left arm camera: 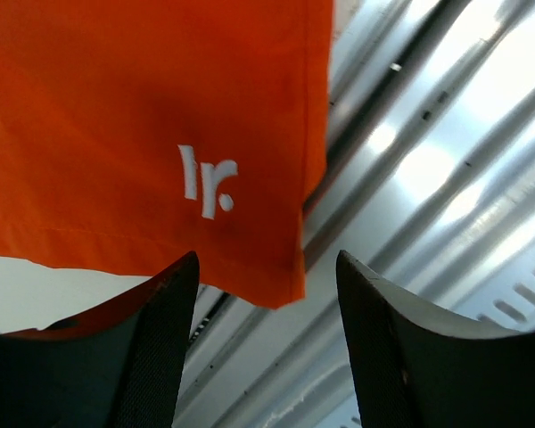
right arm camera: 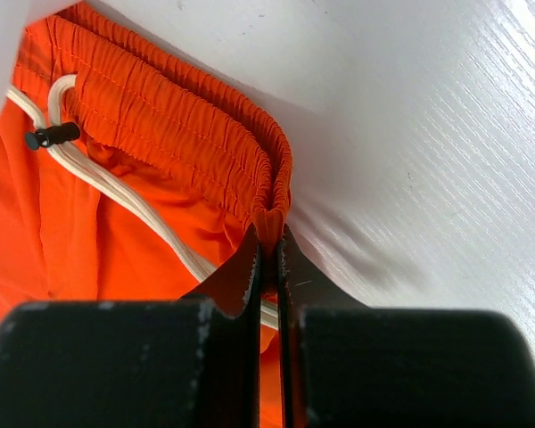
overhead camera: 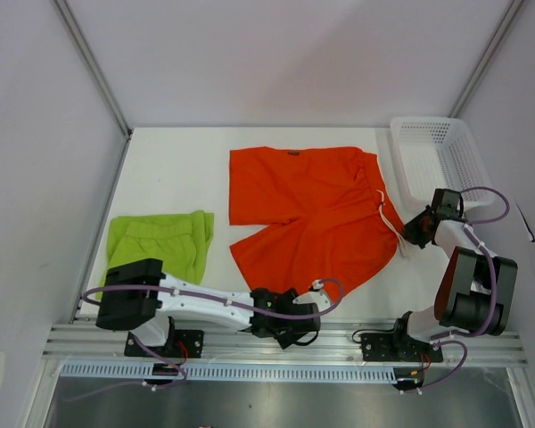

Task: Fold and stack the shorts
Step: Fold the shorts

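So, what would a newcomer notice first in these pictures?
The orange-red shorts, spread open in the middle of the white table, catch the eye first. The right gripper pinches their waistband on the right, while the open left gripper sits at a near leg hem. The lime green shorts lie at the left.

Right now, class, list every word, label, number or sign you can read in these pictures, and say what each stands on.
"lr." in white letters on the orange shorts, near a hem corner.
Small dark mark on the far edge of the same shorts: too small to read.
Nothing else shows readable text.
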